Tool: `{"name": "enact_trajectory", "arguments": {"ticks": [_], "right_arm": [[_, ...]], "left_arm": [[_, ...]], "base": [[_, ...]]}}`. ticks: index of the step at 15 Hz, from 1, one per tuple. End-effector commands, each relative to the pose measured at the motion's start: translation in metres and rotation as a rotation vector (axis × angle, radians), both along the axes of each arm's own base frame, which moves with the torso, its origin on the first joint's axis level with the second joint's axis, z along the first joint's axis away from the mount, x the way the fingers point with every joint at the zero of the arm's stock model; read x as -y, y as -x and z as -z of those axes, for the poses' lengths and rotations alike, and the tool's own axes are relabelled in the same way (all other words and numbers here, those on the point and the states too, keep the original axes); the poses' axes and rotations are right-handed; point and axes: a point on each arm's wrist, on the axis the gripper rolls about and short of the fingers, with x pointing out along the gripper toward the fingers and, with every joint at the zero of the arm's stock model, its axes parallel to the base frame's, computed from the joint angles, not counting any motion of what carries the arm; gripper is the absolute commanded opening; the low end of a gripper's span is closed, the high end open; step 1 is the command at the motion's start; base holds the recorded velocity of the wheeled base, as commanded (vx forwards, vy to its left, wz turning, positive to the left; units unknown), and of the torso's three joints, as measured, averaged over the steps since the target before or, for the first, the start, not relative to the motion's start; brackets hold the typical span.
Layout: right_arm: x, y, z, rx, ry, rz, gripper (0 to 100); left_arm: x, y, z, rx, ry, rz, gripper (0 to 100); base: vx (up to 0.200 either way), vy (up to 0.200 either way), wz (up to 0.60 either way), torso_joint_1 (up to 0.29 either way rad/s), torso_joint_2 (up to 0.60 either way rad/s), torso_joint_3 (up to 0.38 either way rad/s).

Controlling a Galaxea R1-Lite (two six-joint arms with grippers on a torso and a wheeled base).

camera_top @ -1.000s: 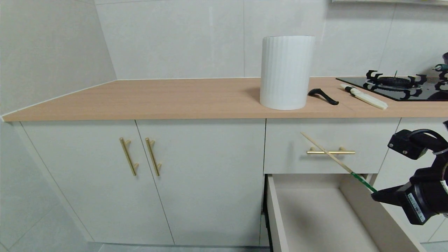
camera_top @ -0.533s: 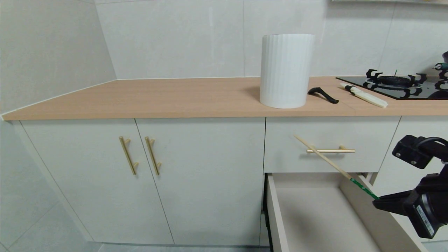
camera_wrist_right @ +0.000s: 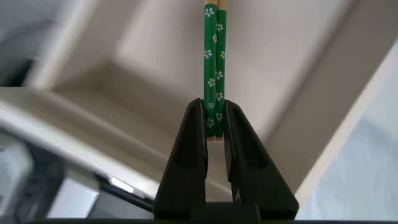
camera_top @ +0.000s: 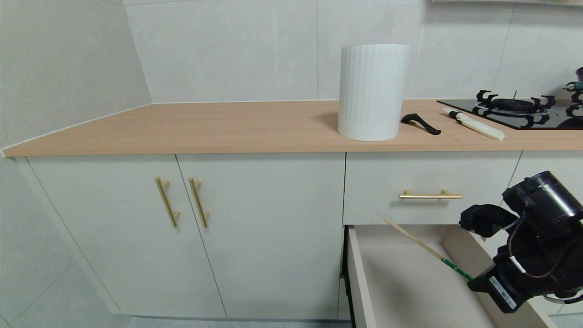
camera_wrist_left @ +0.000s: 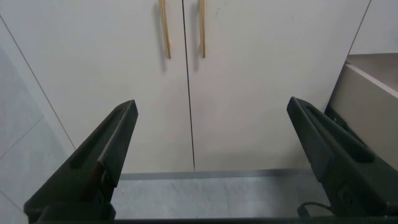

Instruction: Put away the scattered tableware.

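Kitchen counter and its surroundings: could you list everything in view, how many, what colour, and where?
Countertop: one, light wood, along the tiled wall.
Ribbed container: one, white, upright on the countertop.
Curved utensil: one, black, lying on the countertop beside the container.
Cream utensil: one, cream with a dark band, lying by the hob.
Gas hob: one, black, at the countertop's right end.
Cupboard doors: two, white with gold handles, below the countertop.
Upper drawer: one, white with gold handle, closed.
Lower drawer: one, pale, pulled open beneath it.
Chopsticks: two, wood with green flowered ends, over the lower drawer.
Right gripper: one, black, fingers shut on the chopsticks.
Left gripper: one, black, fingers open, low before the cupboard doors.
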Motion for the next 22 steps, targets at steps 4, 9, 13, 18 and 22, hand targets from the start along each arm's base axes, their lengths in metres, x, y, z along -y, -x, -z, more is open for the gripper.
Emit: {"name": "enact_trajectory", "arguments": {"ticks": [4, 9, 13, 18, 22], "right_arm": [[-0.020, -0.048, 0.048, -0.219, 0.065, 0.102, 0], [-0.049, -0.085, 0.087, -0.325, 0.010, 0.247, 0], [-0.066, -0.099, 0.107, -0.399, -0.066, 0.276, 0], [-0.075, -0.117, 0.140, -0.447, -0.033, 0.303, 0], [-0.082, -0.117, 0.144, -0.437, -0.017, 0.336, 0]], "left_arm": [[0.000, 0.000, 0.000, 0.000, 0.000, 0.000, 100], [0.000, 0.000, 0.000, 0.000, 0.000, 0.000, 100], [0.000, 0.000, 0.000, 0.000, 0.000, 0.000, 100], [0.000, 0.000, 0.000, 0.000, 0.000, 0.000, 100], [0.000, 0.000, 0.000, 0.000, 0.000, 0.000, 100]], "base": [[0.000, 0.000, 0.00, 0.000, 0.00, 0.000], [0.000, 0.000, 0.00, 0.000, 0.00, 0.000], [0.000, 0.000, 0.00, 0.000, 0.00, 0.000], [0.000, 0.000, 0.00, 0.000, 0.00, 0.000], [0.000, 0.000, 0.00, 0.000, 0.00, 0.000]]}}
